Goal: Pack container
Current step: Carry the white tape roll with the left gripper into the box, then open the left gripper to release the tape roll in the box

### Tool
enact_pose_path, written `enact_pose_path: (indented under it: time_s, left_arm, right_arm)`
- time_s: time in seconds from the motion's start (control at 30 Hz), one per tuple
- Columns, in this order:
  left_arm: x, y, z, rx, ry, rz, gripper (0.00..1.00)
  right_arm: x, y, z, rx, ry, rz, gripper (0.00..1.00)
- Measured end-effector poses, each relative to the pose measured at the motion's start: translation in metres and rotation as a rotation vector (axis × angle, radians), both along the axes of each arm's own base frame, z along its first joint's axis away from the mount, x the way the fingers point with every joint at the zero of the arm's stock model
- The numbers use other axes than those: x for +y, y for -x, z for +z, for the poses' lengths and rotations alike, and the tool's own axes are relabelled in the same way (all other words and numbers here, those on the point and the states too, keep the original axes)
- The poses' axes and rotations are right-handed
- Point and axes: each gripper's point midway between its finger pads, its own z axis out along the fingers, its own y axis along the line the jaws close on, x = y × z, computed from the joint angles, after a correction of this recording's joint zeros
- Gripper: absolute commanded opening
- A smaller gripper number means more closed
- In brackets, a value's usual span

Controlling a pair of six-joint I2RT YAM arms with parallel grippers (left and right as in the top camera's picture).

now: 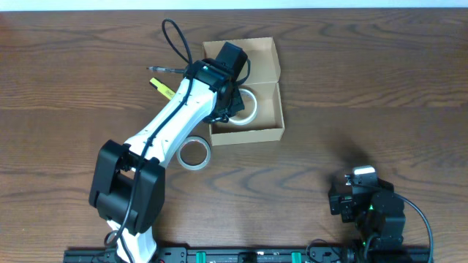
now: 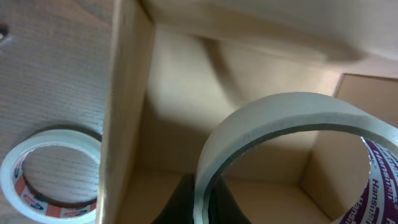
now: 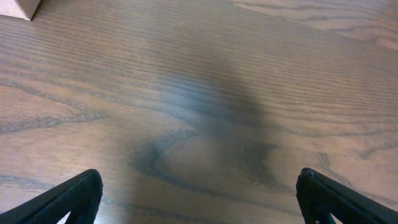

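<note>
Packing was judged partly done: one tape roll was held pinched by the left end effector inside the open container, set toward the far middle of the table. A second roll lay outside — just beside its wall. The right end effector was spread wide, empty. Whether the held roll touched the container's floor could not be told.

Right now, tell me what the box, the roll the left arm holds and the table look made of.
Container: tan cardboard, matte, plain folded walls.
Tape roll: probably paper masking tape, matte cream band, printed core.
Table: wood or wood-look laminate, grain visible.
</note>
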Motion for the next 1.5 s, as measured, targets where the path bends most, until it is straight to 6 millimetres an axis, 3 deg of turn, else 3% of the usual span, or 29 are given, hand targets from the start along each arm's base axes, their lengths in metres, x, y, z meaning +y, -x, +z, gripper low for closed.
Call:
enact_pose_path:
  time_s: [0.37,0.6,0.87,1.13,1.23,1.5]
  left_arm:
    - [0.002,0.001,-0.021,0.045,-0.031,-0.001,0.06]
    - [0.004,0.0,-0.021,0.036,-0.047,0.0,0.18]
    - [0.005,-0.002,-0.021,0.027,-0.05,0.003,0.23]
    - [-0.002,-0.019,-0.013,-0.048,-0.017,0.015,0.31]
    - [0.008,-0.019,0.005,-0.087,-0.036,0.071,0.4]
    - [0.078,0.017,0.1,-0.227,-0.114,0.419,0.45]
  right_arm:
    - [0.0,0.0,0.0,0.0,0.0,0.0,0.99]
    - [0.0,0.0,0.0,0.0,0.0,0.0,0.99]
    - [0.0,0.0,0.0,0.0,0.0,0.0,0.99]
    - [0.0,0.0,0.0,0.0,0.0,0.0,0.99]
    - [0.0,0.0,0.0,0.0,0.0,0.0,0.99]
    - [0.0,0.0,0.0,0.0,0.0,0.0,0.99]
